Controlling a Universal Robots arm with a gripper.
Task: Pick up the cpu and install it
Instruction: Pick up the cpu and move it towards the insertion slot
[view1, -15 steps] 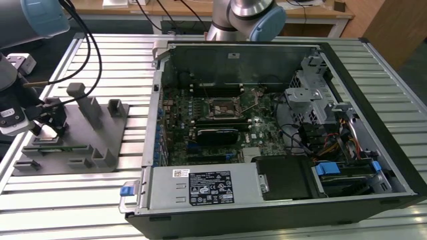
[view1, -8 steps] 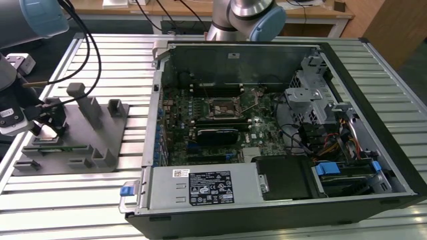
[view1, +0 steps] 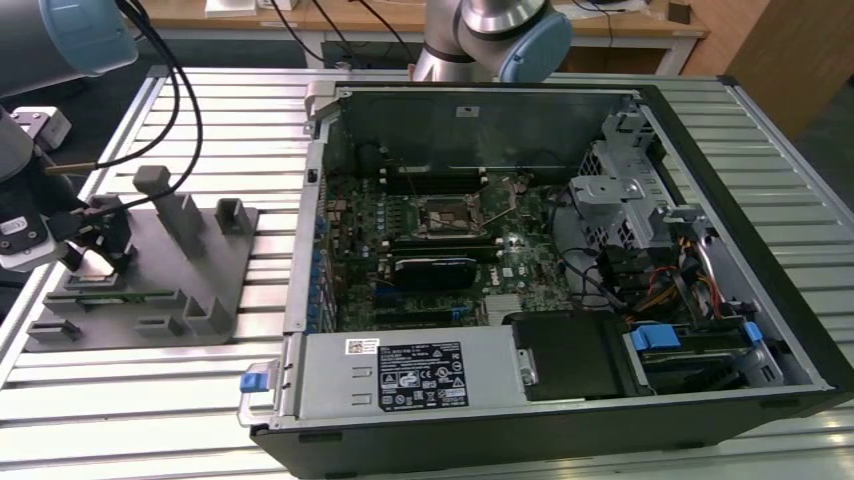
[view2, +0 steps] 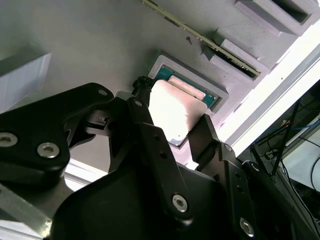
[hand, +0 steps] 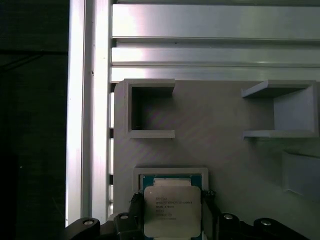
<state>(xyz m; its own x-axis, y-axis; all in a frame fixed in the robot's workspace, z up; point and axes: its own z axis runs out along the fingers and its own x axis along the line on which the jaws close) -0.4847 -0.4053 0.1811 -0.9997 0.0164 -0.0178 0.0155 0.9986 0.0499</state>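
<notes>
We see the black two-fingered gripper (hand: 172, 216) clenched on the cpu (hand: 172, 210), a small thin square chip with a silvery-white metal top. Its black fingers (hand: 136, 214) press against two opposite edges of the chip, and the printed top faces the camera in the first wrist view. In the second wrist view the same grasp shows from a slant: the gripper (view2: 172, 122) has the cpu (view2: 175, 107), bright white here, caught between its fingers (view2: 202, 135). The chip sits directly over a shallow square pocket (hand: 170, 171) with a raised pale rim. This pocket (view2: 162, 62) is moulded into a flat grey plastic fixture plate (hand: 225, 125). We cannot tell whether the cpu rests in the pocket or hangs just above it. Two open box-shaped holders (hand: 150, 110) stand on the plate near the pocket. In the exterior view the gripper (view1: 94, 250) hangs over the fixture plate (view1: 200, 270) at the exterior view's left. The plate lies on a ribbed silver aluminium table (view1: 134, 400), just beside a large black open computer case (view1: 534, 440). Inside the case lies a green motherboard (view1: 534, 260) with a silvery square socket frame (view1: 447, 215) near its middle, well apart from the gripper. A grey and pale-blue joint of the robot arm (view1: 501, 30) rises behind the case.
</notes>
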